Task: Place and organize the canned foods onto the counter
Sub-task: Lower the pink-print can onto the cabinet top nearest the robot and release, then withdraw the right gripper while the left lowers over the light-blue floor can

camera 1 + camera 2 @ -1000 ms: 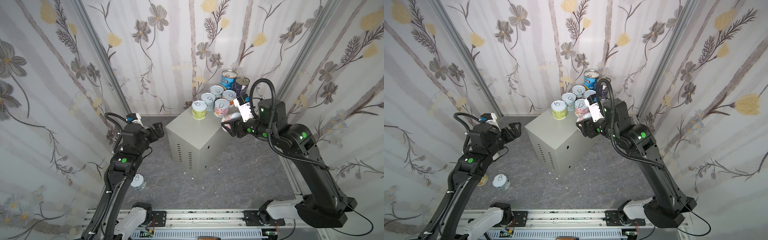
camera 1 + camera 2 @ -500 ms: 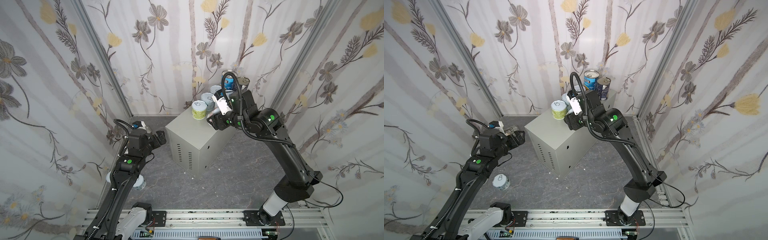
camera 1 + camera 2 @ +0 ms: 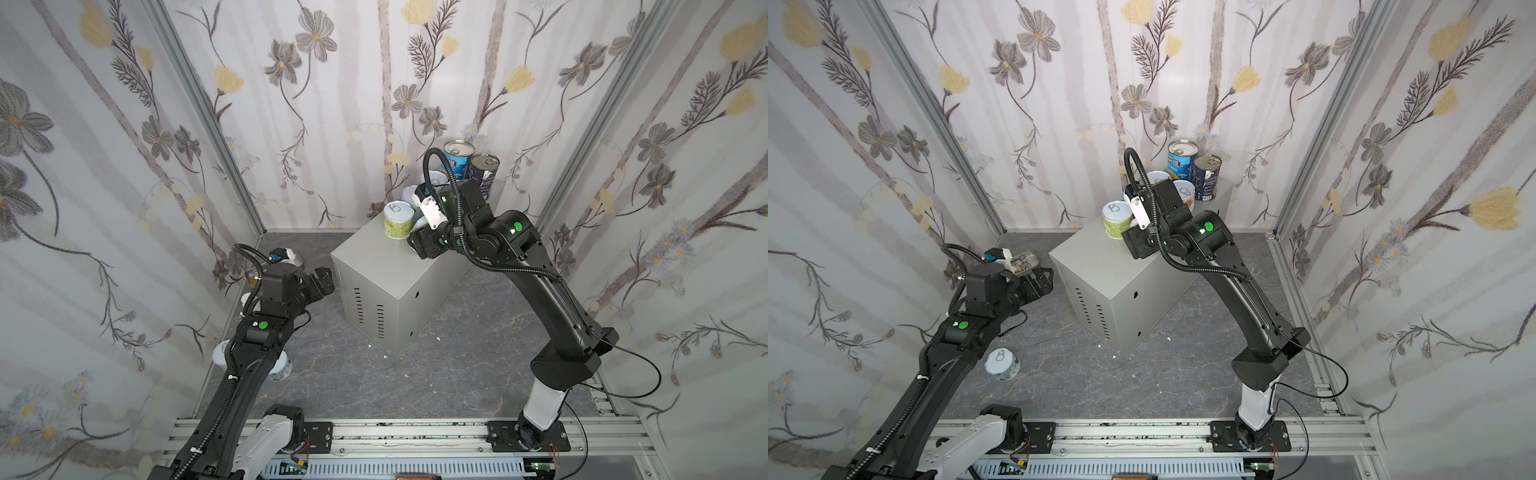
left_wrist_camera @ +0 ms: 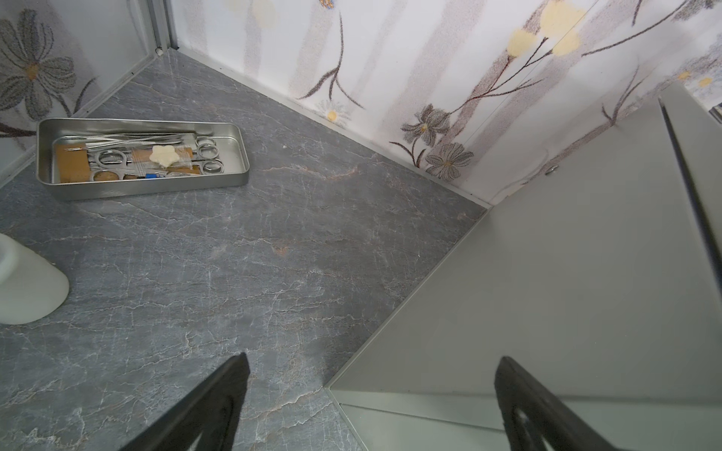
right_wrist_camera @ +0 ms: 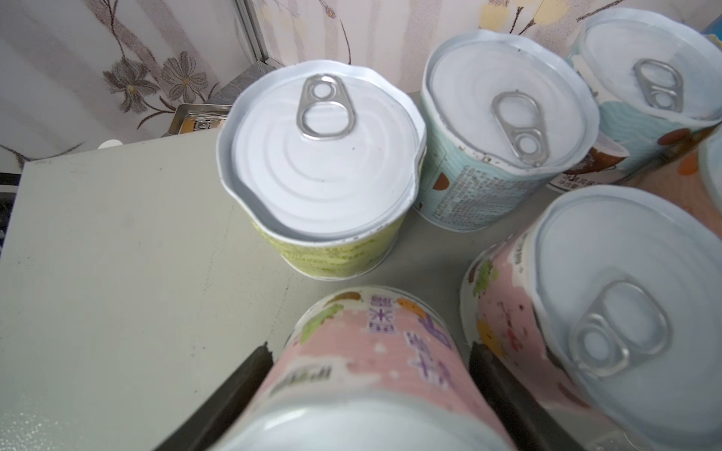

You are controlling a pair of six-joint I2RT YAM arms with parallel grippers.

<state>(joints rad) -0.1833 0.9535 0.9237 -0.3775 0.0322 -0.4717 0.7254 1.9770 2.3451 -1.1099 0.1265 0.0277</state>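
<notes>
The counter is a light-grey metal box with vent slots. Several short cans stand at its far end in the right wrist view: a green one, two pale blue ones and a pink one. Behind them are the blue Progresso tin and the navy tin. My right gripper is shut on another pink can, tilted, with its base at the counter top beside the green can. Two more cans stand on the floor by my left arm. My left gripper hangs open and empty by the counter's corner.
A shallow metal tray with scissors and tools lies on the grey marble floor near the left wall. A white plastic bottle stands close to it. Flowered walls close in three sides. The front half of the counter top is bare.
My right arm has swung left across the counter with the pink can, down beside the green can. My left arm has dropped lower beside the counter.
</notes>
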